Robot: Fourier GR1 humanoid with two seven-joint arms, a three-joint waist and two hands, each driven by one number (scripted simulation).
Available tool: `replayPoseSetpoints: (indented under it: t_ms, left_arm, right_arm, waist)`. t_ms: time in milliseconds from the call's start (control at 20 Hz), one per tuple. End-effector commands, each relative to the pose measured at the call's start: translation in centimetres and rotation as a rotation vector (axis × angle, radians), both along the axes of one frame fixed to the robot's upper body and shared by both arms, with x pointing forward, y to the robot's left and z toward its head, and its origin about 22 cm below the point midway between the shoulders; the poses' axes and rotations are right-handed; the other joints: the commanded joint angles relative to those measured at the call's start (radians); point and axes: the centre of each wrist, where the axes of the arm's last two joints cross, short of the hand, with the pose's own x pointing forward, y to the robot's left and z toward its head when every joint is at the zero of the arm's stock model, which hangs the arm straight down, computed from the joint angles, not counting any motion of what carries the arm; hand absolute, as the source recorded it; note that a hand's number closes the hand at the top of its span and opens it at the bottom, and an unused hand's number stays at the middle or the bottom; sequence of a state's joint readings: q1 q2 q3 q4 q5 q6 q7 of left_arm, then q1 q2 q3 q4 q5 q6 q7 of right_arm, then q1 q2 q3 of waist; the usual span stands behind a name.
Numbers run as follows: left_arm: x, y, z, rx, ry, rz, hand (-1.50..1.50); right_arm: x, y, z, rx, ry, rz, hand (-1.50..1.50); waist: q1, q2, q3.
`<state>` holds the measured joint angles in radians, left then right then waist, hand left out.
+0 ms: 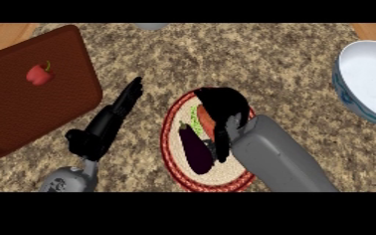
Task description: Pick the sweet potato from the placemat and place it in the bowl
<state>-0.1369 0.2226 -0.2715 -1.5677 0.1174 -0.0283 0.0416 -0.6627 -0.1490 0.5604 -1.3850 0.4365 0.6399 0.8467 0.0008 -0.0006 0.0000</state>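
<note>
Sweet potato point(205, 121): lies on the round placemat point(169, 129), orange-red, mostly hidden under the right hand; not visibly lifted.
Right hand point(224, 104): sits over the upper middle of the placemat, fingers curled down round the sweet potato, thumb on the near side towards the eggplant.
Left hand point(110, 122): rests on the worktop point(279, 59) left of the placemat, fingers straight and together, holding nothing.
Bowl point(343, 93): stands at the right edge of the view, white inside with a bluish wall, well apart from the placemat; nothing visible in the part that shows.
Other things on the placemat: a dark purple eggplant point(195, 152) just beside the sweet potato, and a thin green strip point(194, 115) too hidden to name.
Off to the left: a red bell pepper point(40, 74) on a brown mat point(58, 114), no part of the job.
Done: reach and, by the look of it, the grasp.
Left: lift clear of the eggplant, carry right across the worktop, release into the bowl.
Progress: early, judging by the above; most of the work remains.
</note>
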Motion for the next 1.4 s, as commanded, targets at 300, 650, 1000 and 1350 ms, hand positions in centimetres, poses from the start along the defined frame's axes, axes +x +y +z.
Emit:
replayPoseSetpoints:
  t_ms: [300,650,1000,1350]
  left_arm:
    - [1.2,0.2,0.5,0.003,0.003,-0.013,0.00]
    - [0.8,0.3,0.6,-0.004,0.001,0.011,0.00]
    - [0.0,0.1,-1.2,0.016,-0.012,-0.002,0.00]
    - [0.7,1.8,1.0,-0.007,0.000,-0.001,0.00]
  right_arm:
    - [0.6,-1.5,-3.9,-0.037,0.044,-0.052,-1.50]
    - [0.8,-0.6,-4.3,-0.027,0.038,-0.066,-1.50]
    - [2.9,-0.5,-7.1,0.067,-0.030,0.010,1.50]
    - [3.7,-0.2,-7.2,0.075,-0.095,-0.007,1.50]
  waist:
    - [0.000,0.001,0.000]
    - [0.000,0.000,0.000]
    - [0.006,0.003,0.000]
    - [0.006,0.001,0.000]
